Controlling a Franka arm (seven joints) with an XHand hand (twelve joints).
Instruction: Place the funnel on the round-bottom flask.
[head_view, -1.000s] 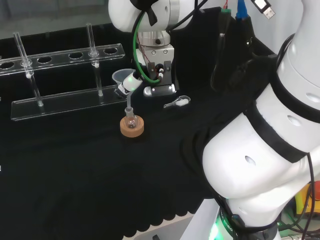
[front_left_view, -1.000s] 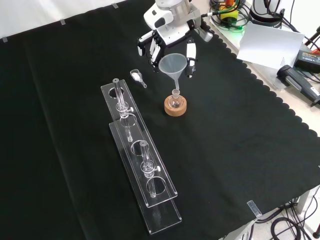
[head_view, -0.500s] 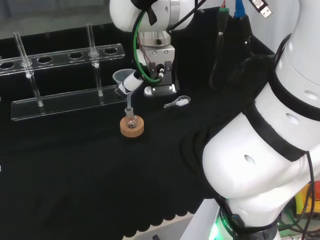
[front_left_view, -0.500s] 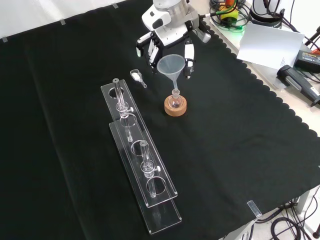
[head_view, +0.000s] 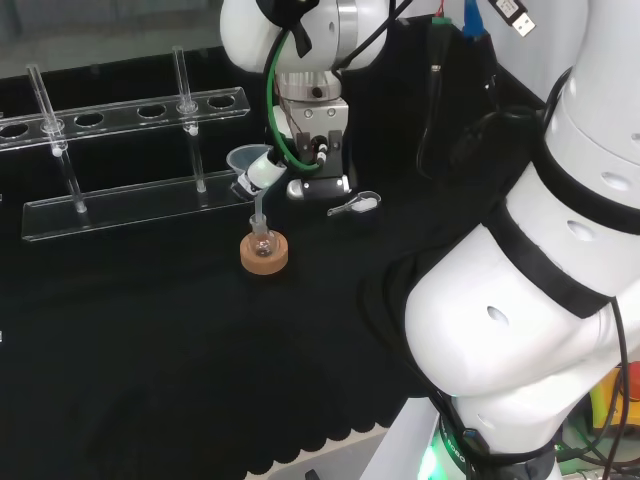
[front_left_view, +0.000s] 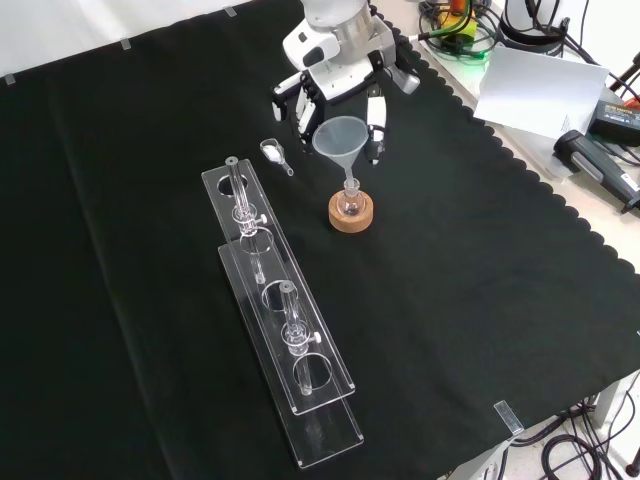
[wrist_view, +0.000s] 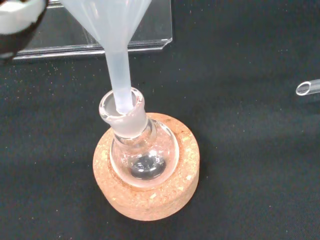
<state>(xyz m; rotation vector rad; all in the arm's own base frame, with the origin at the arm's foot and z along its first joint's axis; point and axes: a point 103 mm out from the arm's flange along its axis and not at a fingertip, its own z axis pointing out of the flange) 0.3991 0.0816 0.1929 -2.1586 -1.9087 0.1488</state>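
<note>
- Where its stem enters the flask (wrist_view: 142, 150) neck, the funnel (front_left_view: 342, 140) stands upright; wrist view shows the stem tip just inside the neck rim.
- Flask: round-bottomed, clear, seated in a cork ring (front_left_view: 351, 213), empty, the dark cloth showing through its bottom.
- Hand (front_left_view: 335, 85): above and behind the funnel in front view, fingers (front_left_view: 374, 112) hanging down either side of the cone. One fingertip sits close by the rim. Fingers hold the funnel.
- Head view: a white fingertip (head_view: 264, 172) lies against the funnel's cone (head_view: 243, 158).
- Small scoop (front_left_view: 272, 152) lies on the cloth left of the funnel in front view, apart from it.
- Clear rack (front_left_view: 280, 320) with tubes stands nearer the front view's camera, well apart from the flask.
</note>
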